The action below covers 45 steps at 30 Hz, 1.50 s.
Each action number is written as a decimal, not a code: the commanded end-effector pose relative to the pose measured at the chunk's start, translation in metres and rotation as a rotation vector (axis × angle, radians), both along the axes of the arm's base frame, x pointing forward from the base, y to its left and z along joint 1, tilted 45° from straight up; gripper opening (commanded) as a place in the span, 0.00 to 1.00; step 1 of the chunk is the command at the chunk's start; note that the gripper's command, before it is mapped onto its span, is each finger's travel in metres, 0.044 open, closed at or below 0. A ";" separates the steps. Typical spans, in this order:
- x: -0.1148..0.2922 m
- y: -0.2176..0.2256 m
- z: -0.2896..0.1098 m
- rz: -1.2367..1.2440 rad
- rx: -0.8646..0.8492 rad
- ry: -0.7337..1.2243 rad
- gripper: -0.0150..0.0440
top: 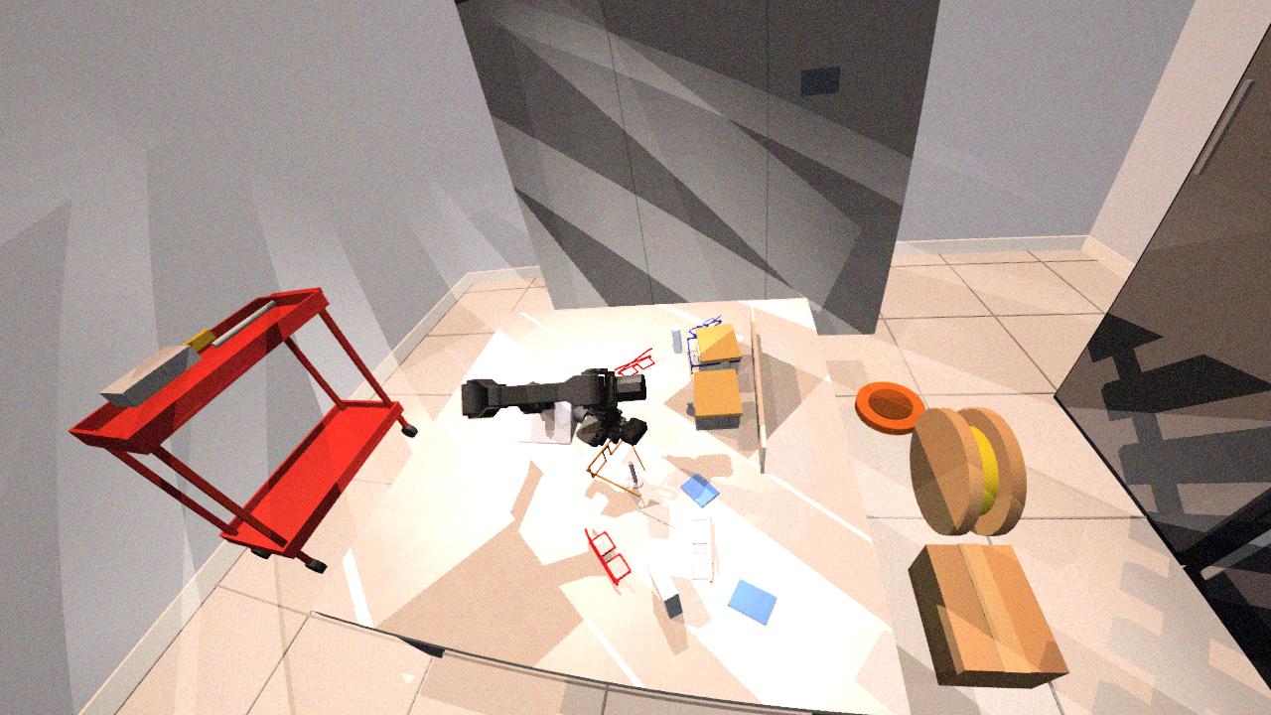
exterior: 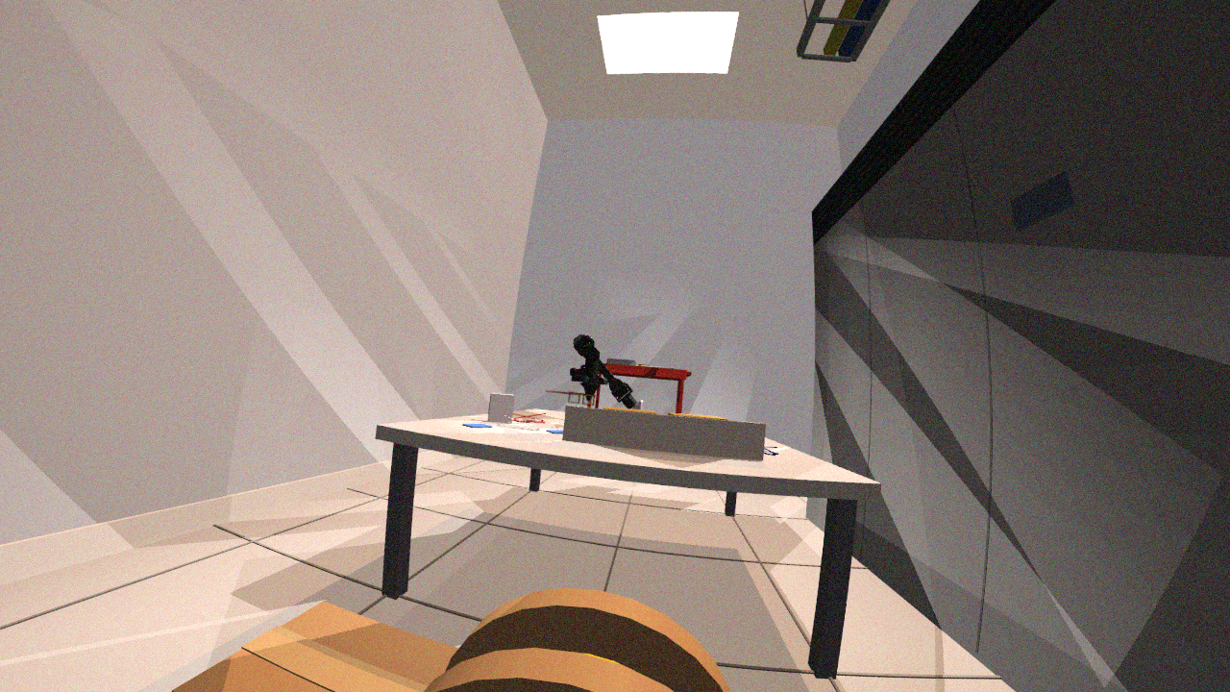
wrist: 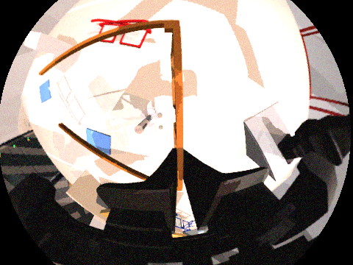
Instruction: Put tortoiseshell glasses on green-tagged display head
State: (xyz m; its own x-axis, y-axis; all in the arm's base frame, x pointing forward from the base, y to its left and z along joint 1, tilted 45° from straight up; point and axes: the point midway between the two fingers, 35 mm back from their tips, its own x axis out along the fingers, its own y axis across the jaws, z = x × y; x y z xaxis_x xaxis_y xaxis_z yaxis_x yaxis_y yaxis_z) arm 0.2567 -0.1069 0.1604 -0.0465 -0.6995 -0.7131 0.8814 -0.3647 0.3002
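My gripper (top: 615, 440) (wrist: 176, 152) (exterior: 588, 393) is shut on the tortoiseshell glasses (top: 604, 462) (wrist: 178, 99). It pinches the front of the frame and holds the glasses above the middle of the table (top: 462, 533). Both temples stick out away from the fingers, and in the wrist view they curve off to the left. Two tan-topped display heads (top: 717, 345) (top: 716, 396) stand side by side at the table's far right, well apart from the glasses. I cannot make out which one bears the green tag.
Red glasses (top: 607, 555) (wrist: 123, 32), a second red pair (top: 635, 362), white glasses (top: 703, 551), blue cards (top: 699, 490) (top: 752, 601) and a small grey block (top: 672, 605) lie on the table. A long board (top: 758, 391) stands beside the heads. A red cart (top: 266, 426), spool (top: 966, 469) and box (top: 984, 613) stand on the floor.
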 end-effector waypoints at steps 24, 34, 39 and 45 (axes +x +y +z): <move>-0.012 -0.042 -0.036 -0.002 -0.007 0.006 0.25; -0.016 -0.043 -0.034 -0.002 -0.008 0.006 0.25; -0.019 -0.044 -0.033 -0.002 -0.008 0.006 0.25; -0.022 -0.046 -0.032 -0.002 -0.008 0.006 0.25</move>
